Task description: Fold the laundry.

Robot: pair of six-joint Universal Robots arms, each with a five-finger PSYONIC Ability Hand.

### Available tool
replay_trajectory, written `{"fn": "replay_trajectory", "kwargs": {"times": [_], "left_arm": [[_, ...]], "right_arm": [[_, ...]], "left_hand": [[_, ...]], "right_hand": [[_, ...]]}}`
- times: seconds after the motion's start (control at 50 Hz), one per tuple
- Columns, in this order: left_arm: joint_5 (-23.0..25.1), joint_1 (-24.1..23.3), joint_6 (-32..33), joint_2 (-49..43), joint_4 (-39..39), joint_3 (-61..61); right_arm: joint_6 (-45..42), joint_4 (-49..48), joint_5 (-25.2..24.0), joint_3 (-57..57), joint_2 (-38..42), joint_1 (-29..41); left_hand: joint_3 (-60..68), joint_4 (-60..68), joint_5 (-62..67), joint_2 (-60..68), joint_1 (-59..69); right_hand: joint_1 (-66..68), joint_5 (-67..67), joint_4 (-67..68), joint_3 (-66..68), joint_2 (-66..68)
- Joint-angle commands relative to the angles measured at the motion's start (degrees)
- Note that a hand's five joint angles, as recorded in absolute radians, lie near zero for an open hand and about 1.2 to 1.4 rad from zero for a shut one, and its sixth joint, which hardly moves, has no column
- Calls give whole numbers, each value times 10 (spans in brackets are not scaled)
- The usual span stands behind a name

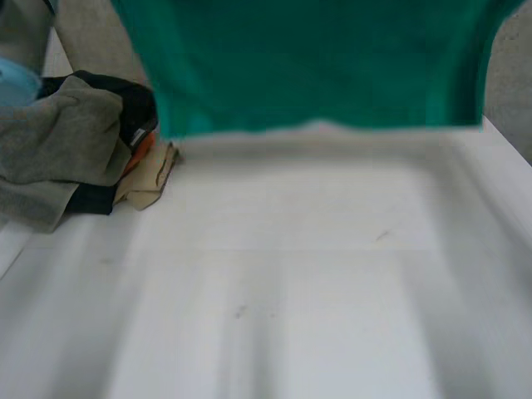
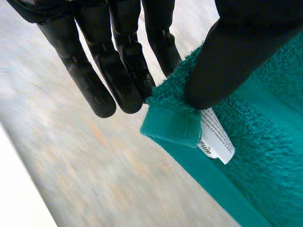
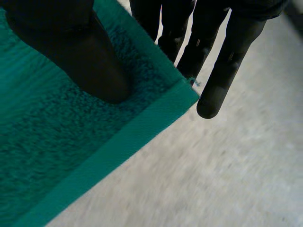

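A teal green towel (image 1: pixel 316 62) hangs in the air above the far part of the white table (image 1: pixel 291 291), its lower hem level across the head view. My left hand (image 2: pixel 118 71) pinches one corner of the towel (image 2: pixel 246 142) between thumb and fingers, beside a white care label (image 2: pixel 215 139). My right hand (image 3: pixel 208 52) pinches another corner of the towel (image 3: pixel 71 151) the same way, thumb pressed on the terry face and fingers behind the hem.
A heap of laundry (image 1: pixel 75 150) lies at the table's far left: a grey garment on top, with black, orange and cream pieces under it. The table's right edge (image 1: pixel 511 154) runs close beside the hanging towel.
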Motion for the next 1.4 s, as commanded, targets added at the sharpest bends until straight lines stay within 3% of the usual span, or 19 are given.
{"fn": "replay_trajectory", "kwargs": {"times": [0.02, 0.3, 0.48, 0.6, 0.78, 0.84, 0.92, 0.98, 1.14, 1.24, 1.4], "left_arm": [[-15, 6, -53, 28, 37, -60], [3, 23, -54, 18, 176, -326], [30, 15, -17, 8, 168, -451], [47, 20, 30, 46, 73, -520], [63, 22, 156, 138, -194, -644], [64, 20, 191, 152, -246, -675], [73, 19, 239, 172, -284, -703], [73, 14, 238, 170, -272, -696], [50, -14, 153, 117, -219, -595], [22, -40, 91, 45, -188, -469], [-56, -64, 77, -66, -186, -278]], "right_arm": [[39, -32, -15, 35, -13, 5], [28, 37, -70, 139, 42, -1], [-41, 86, -97, 253, 63, -10], [-126, 169, -93, 313, 31, -20], [-310, 493, -69, 429, -111, -70], [-370, 549, -69, 469, -141, -87], [-450, 505, -78, 508, -176, -100], [-442, 467, -83, 509, -175, -94], [-353, 378, -77, 449, -109, -49], [-283, 301, -52, 388, -46, -24], [-235, 210, -5, 309, 36, 6]], "left_hand": [[118, 112, 141, 114, 157], [118, 112, 141, 114, 157], [118, 112, 141, 114, 157], [118, 112, 141, 114, 157], [118, 112, 141, 114, 157], [118, 112, 141, 114, 157], [118, 112, 141, 114, 157], [118, 112, 141, 114, 157], [118, 112, 141, 114, 157], [118, 112, 141, 114, 157], [118, 112, 141, 114, 157]], "right_hand": [[146, 120, 115, 119, 125], [146, 120, 115, 119, 125], [146, 120, 115, 119, 125], [146, 120, 115, 119, 125], [146, 120, 115, 119, 125], [146, 120, 115, 119, 125], [146, 120, 115, 119, 125], [146, 120, 115, 119, 125], [146, 120, 115, 119, 125], [146, 120, 115, 119, 125], [146, 120, 115, 119, 125]]}}
